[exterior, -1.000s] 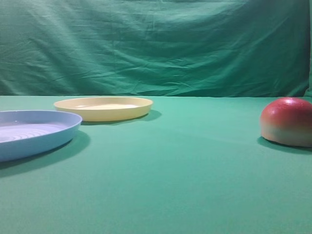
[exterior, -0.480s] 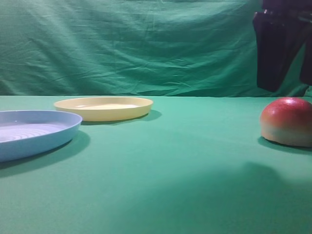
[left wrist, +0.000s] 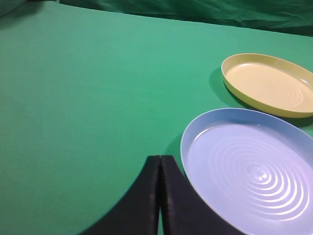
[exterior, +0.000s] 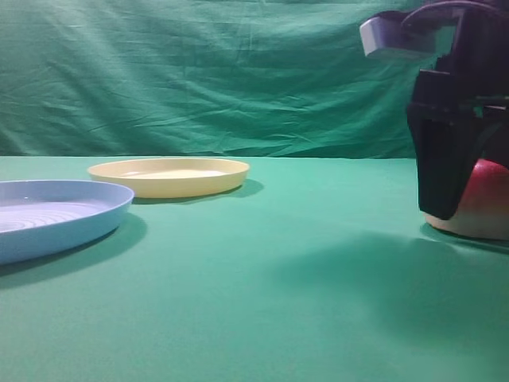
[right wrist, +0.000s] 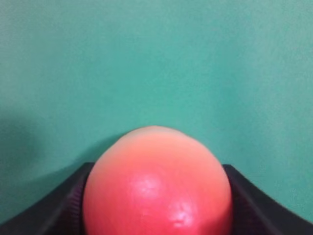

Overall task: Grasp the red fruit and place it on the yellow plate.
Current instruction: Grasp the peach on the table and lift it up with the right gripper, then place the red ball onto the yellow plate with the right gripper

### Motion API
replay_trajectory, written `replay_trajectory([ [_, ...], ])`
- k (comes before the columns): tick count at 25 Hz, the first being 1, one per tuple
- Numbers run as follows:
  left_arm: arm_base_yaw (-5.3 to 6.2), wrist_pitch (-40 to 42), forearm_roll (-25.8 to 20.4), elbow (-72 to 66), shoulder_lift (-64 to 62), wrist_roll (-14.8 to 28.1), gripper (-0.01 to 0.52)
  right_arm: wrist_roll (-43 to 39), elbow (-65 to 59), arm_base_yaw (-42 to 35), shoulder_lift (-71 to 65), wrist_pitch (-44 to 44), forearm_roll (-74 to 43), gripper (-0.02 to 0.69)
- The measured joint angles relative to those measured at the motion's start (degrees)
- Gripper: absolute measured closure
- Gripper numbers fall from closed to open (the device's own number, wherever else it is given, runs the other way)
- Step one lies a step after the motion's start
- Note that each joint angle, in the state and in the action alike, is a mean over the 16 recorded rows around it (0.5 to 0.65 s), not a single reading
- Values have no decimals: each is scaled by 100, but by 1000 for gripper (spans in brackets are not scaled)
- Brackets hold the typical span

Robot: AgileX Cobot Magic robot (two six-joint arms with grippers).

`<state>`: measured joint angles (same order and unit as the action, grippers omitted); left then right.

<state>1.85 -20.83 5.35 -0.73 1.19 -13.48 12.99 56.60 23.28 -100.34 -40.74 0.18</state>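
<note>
This looks like a staged recording setup in a lab or studio — not a home or kitchen. A green cloth [exterior: 262,302] covers the whole work surface, and a wrinkled green backdrop curtain [exterior: 238,79] hangs behind it, shutting out any room, furniture or walls. The only furnishings are simple plastic props: a pale yellow plate [exterior: 169,176] and a light blue plate [exterior: 56,216] with ridged rings, both bare, and a glossy red fruit [right wrist: 156,183] that looks artificial. Black robot hardware [exterior: 457,111] hangs over the cloth — machine equipment rather than household gear.
</note>
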Motion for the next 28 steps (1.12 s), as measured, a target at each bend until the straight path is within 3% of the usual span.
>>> replay_trajectory([
  [8, 0, 0, 0, 0, 0, 0, 514, 2, 884, 177, -57, -302, -25, 398],
  [12, 0, 0, 0, 0, 0, 0, 514, 10, 1671, 439, -189, -393, -24, 451],
  [24, 0, 0, 0, 0, 0, 0, 514, 34, 4295, 1380, -1768, 36, -12, 464],
  [28, 0, 0, 0, 0, 0, 0, 514, 38, 4817, 1517, -2387, 311, -12, 427],
])
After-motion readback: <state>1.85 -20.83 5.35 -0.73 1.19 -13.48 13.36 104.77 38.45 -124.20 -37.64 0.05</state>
